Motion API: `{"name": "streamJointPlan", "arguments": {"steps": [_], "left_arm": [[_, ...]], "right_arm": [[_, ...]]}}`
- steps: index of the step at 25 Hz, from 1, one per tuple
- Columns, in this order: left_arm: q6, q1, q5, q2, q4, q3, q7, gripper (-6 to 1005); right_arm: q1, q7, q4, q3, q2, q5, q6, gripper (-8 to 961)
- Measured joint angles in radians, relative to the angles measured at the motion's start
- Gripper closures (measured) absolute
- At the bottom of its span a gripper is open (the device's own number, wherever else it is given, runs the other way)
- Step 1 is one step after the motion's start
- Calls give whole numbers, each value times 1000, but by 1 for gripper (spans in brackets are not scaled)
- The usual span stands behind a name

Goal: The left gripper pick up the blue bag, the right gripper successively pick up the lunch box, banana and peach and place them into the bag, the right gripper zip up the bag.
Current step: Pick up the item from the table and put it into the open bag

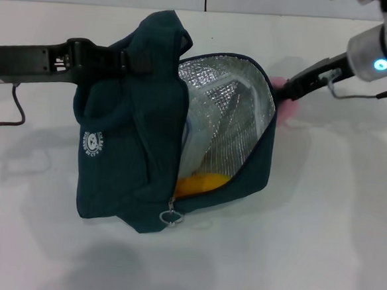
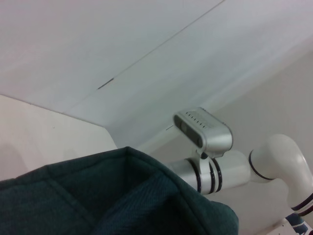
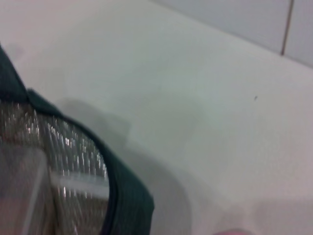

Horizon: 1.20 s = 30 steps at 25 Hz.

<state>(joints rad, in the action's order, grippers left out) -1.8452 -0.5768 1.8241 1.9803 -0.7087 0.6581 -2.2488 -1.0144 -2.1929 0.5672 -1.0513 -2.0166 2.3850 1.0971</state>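
The blue bag (image 1: 133,147) sits on the white tabletop (image 1: 320,227) with its mouth open toward the right end effector (image 1: 281,93), silver foil lining (image 1: 232,114) exposed; its upper flap and handle are bunched at the left end effector (image 1: 130,59), which enters from the left and is clamped on that fabric; the fingertips themselves are buried in the cloth. Inside the bag, the clear lunch box (image 1: 192,145) stands against the inner wall, and the banana (image 1: 201,183) lies low in the opening, below the box; the zipper ring pull (image 1: 170,217) hangs at the bottom edge, on the side farthest from both end effectors. The peach (image 1: 288,106) shows as a pink patch just outside the bag's rim, directly at the right end effector's tip, which is closing on it. In the right wrist view the teal rim (image 3: 124,191) and foil (image 3: 54,147) lie close by; in the left wrist view teal fabric (image 2: 112,196) fills the near field.
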Motion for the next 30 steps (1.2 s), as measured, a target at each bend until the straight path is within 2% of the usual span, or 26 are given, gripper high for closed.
{"name": "streamJointPlan", "arguments": {"steps": [3,7,9,12,15,19,25,30], "left_arm": [[0,4,-1,-2,0,0,-2,963],[0,10,-1,-3,0,0,-4,963],[0,10,-1,-3,0,0,-4,963],[0,11,-1,-3,0,0,-6,963],[0,9,-1,-3,0,0,-8,963],[0,3,-2,-4,0,-1,-10,963],[2,0,-4,-5,0,-4,-12,963],[4,0,-5,-5,0,-5,-12,963]], "right_arm": [[73,-11,122,16,5,-71,19,646],[209,11,321,65,10,-233,63,686],[269,52,396,68,18,-362,102,702],[324,139,435,68,27,-577,191,726],[331,212,407,66,24,-702,289,748],[295,239,348,27,8,-716,374,777],[245,253,289,-121,5,-715,397,818],[228,260,287,-188,5,-708,389,839]]}}
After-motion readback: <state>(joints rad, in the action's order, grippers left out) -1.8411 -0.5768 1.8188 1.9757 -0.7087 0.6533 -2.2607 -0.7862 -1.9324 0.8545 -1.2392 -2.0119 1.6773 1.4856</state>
